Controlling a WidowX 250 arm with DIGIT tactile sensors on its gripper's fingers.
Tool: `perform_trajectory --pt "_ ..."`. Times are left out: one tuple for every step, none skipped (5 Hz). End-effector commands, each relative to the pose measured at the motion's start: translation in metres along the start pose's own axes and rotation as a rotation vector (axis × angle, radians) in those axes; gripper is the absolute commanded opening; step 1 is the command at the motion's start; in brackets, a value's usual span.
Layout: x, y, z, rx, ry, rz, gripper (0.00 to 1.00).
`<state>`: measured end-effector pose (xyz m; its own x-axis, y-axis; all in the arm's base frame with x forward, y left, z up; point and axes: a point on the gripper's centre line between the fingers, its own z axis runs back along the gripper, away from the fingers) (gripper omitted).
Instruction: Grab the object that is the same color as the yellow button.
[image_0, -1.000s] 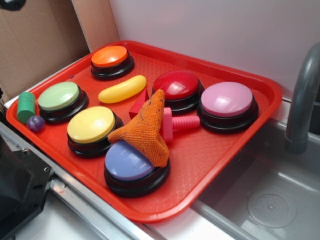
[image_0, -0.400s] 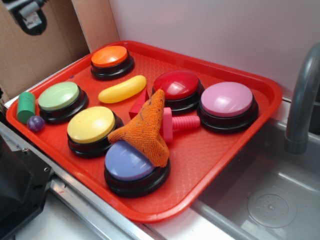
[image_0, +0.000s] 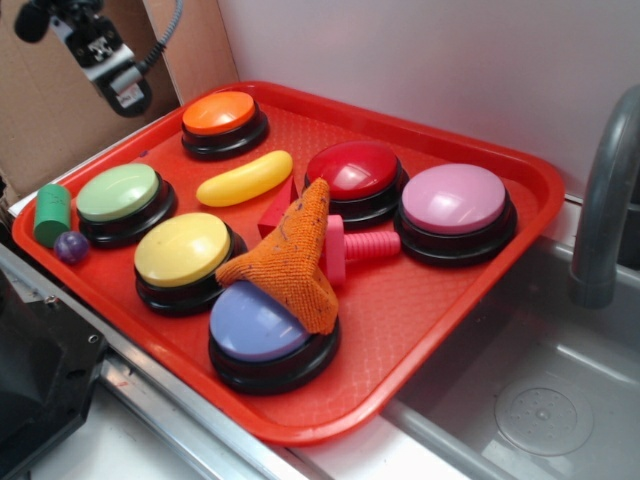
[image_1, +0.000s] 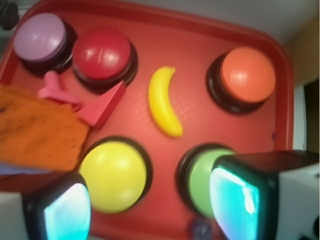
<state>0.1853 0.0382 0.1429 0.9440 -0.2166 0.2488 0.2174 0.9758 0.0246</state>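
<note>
Object (image_0: 245, 178): small glossy yellow plastic piece, oblong and slightly curved like a banana, lying flat on the red tray (image_0: 420, 300), untouched. In the wrist view (image_1: 163, 101) its ends taper and the curve bows toward the red-topped button side. It lies between the orange-topped and red-topped buttons, apart from both. Yellow button (image_0: 183, 251): large round push button, pale yellow dome on black base, upright on the tray, near the object but not touching it.
</note>
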Motion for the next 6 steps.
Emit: perform_trajectory --pt "0.021 0.025 -0.047 0.035 -0.029 -0.057 1.0" --pt "0.027 0.023 -0.072 0.042 -0.004 -0.089 1.0" --pt "0.035 0.018 -0.101 0.005 -0.003 -0.113 1.0" --pt "0.038 0.012 -0.117 0.0 0.029 -0.133 1.0" --pt "0.037 0.012 -0.127 -0.076 -0.002 -0.134 1.0" --pt "0.035 0.014 -0.131 -0.053 0.01 -0.129 0.14"
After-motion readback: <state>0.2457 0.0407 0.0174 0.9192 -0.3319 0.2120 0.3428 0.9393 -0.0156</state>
